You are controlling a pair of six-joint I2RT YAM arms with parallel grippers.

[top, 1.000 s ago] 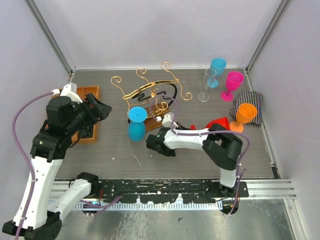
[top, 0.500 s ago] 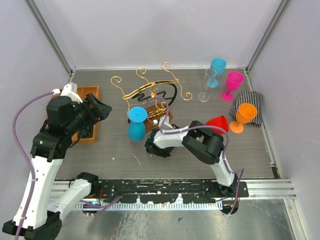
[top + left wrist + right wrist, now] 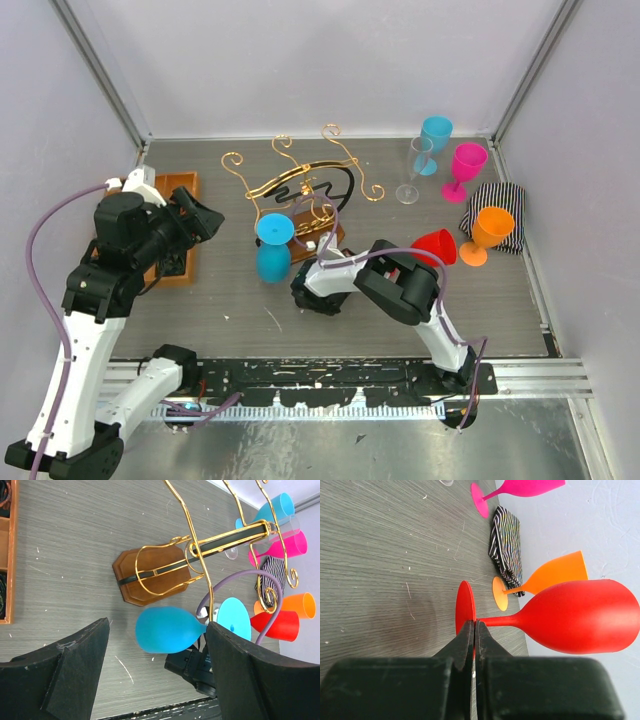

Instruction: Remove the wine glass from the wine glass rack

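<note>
The wine glass rack [image 3: 300,180], gold wire with scroll ends on a brown wooden base [image 3: 150,577], stands mid-table. A blue wine glass [image 3: 273,260] hangs upside down from its front arm, bowl [image 3: 167,630] low and foot [image 3: 234,618] up on the wire. My left gripper [image 3: 200,215] hovers left of the rack, open, and the left wrist view shows the blue bowl ahead between the wide black fingers [image 3: 75,670], untouched. My right gripper [image 3: 474,625] is shut on the stem of a red wine glass. Its black wrist [image 3: 315,293] lies low just right of the blue bowl.
A red wine glass [image 3: 435,247] is held right of the rack, with an orange glass [image 3: 490,228] and striped cloth [image 3: 500,205] beyond. Cyan [image 3: 436,133], clear [image 3: 415,170] and pink [image 3: 466,165] glasses stand at the back right. An orange-brown compartment tray [image 3: 185,185] sits at the left.
The right arm's elbow has folded in to the left, toward the rack, while its wrist stayed by the blue glass. The left arm and all the glasses but the red one have not moved.
</note>
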